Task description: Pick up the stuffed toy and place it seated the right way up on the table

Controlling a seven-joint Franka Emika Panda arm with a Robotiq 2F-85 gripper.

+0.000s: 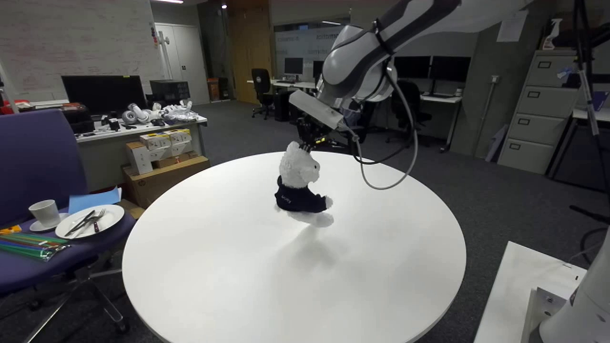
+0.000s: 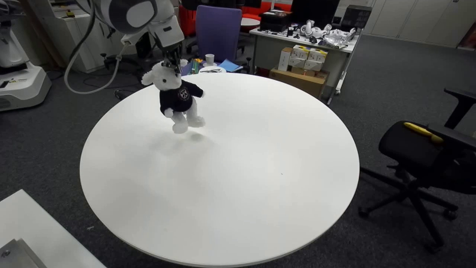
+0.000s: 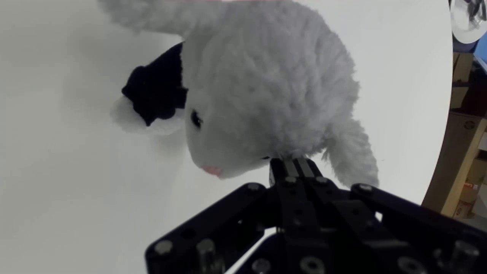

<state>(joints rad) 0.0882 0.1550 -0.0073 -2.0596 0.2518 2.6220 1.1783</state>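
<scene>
Far left in an exterior view I see a purple chair point(image 1: 38, 162); on its seat are a pack of coloured sticks point(image 1: 28, 243), a cup point(image 1: 45, 213) on a saucer point(image 1: 38, 227), and a plate point(image 1: 114, 219) bearing a knife point(image 1: 80, 223) and a fork point(image 1: 98, 218). Stacked boxes point(image 1: 167, 176) come next. The round white worktop point(image 1: 295, 286) fills the middle, and just above it hangs the stuffed toy point(image 1: 298, 199), its body roughly upright in both exterior views, legs out in front, a soft shadow point(image 1: 312, 250) on the white beneath. I have the jaws tight on the plush of its white head; in the wrist view the fingertips point(image 3: 278, 171) sit close together at the fur beside one eye. To the right my arm point(image 1: 350, 62) slopes in from the top, its grey cable point(image 1: 414, 143) hanging in a loop, and farther right stands a grey filing cabinet point(image 1: 548, 102).
</scene>
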